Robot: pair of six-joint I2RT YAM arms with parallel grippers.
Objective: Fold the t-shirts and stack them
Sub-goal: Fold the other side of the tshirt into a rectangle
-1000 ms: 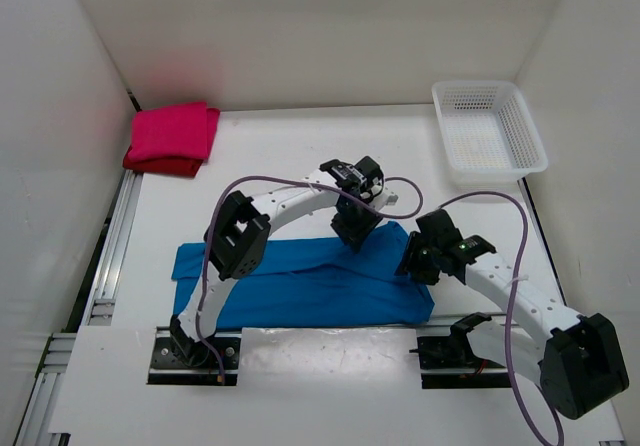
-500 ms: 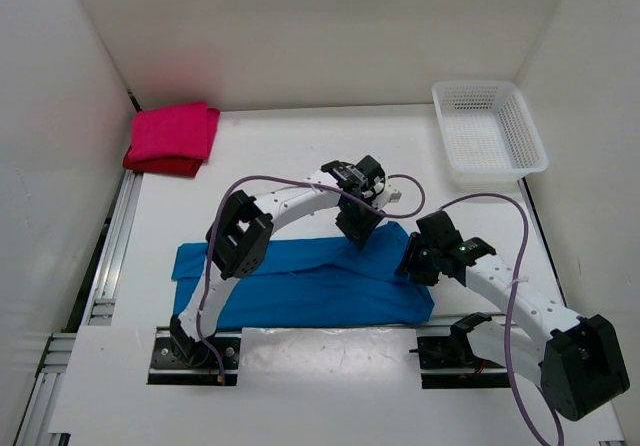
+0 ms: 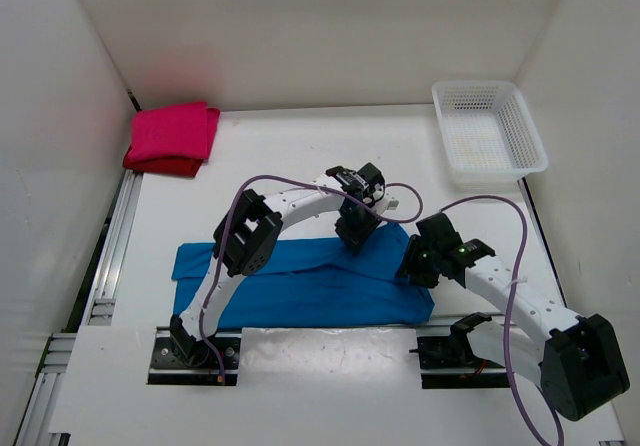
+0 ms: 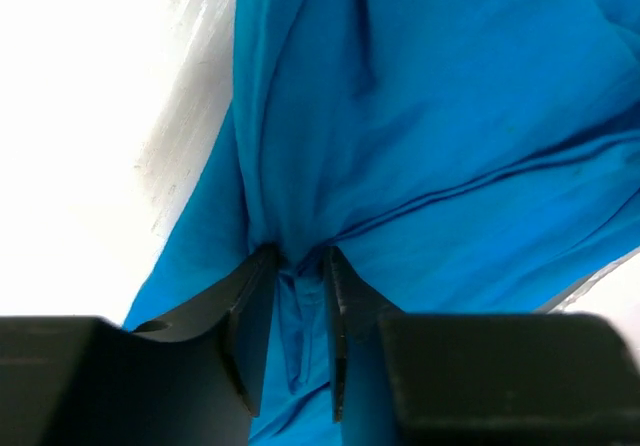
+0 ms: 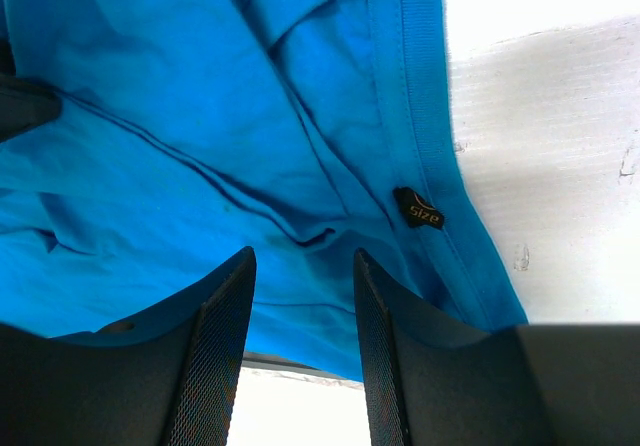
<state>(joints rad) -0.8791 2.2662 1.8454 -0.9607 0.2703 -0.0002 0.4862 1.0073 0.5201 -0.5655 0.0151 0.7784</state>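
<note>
While the blue t-shirt [image 3: 300,291] is lying as a long, roughly folded band across the near part of the table [image 3: 300,156], just beyond our two arm bases, we are reaching over it with both arms. Our left gripper [image 3: 352,238] is coming down on the band's far edge, right of its middle. In the left wrist view the left gripper [image 4: 298,261] is pinching a raised ridge of the blue t-shirt [image 4: 450,116]: the two dark fingers [image 4: 250,306] are standing close together with bunched cloth between them, and creases are fanning out from that spot.

Our right gripper [image 3: 412,266] is hanging over the band's right end. In the right wrist view the right gripper [image 5: 300,256] is keeping its fingers [image 5: 225,326] spread, with nothing gripped between them, and we are looking down on the blue t-shirt [image 5: 150,116] just below. There a ribbed collar edge [image 5: 425,86] is running along the cloth's right border, and a small dark size label [image 5: 420,209] is showing beside it. We cannot tell whether these fingertips are touching the fabric.

At the far left corner of the table the magenta-pink t-shirt [image 3: 172,131] is sitting folded on top of the dark red t-shirt [image 3: 160,167], well apart from both arms. A white mesh basket [image 3: 478,85] is standing at the far right corner.
</note>
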